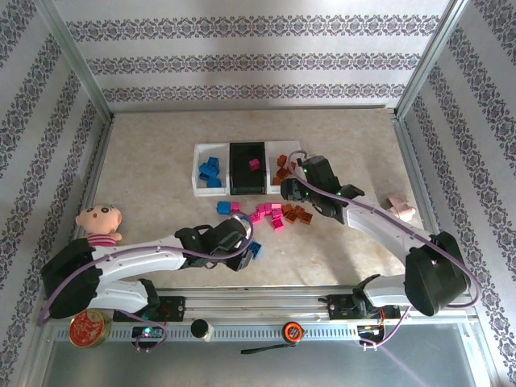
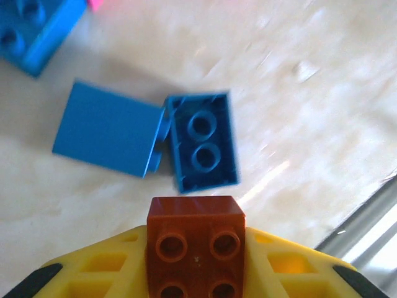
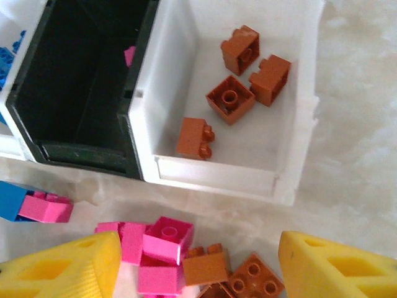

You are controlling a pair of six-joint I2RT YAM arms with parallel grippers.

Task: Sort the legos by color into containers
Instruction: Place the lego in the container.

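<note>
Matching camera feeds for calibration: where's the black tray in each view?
Top external: black tray, middle of the three-tray row.
Right wrist: upper left, beside the white tray of orange-brown bricks.
Left wrist: left gripper holding an orange-brown brick, blue bricks beyond.
Shared landmark: the pink brick inside the black tray.

**Three Views, One Table**

The table (image 1: 161, 161) is viewed from high above its near edge. Each wrist view is taken close, facing downward; the black tray (image 3: 74, 93) and pink bricks (image 3: 164, 245) are shared between the right wrist and overhead views.
</note>
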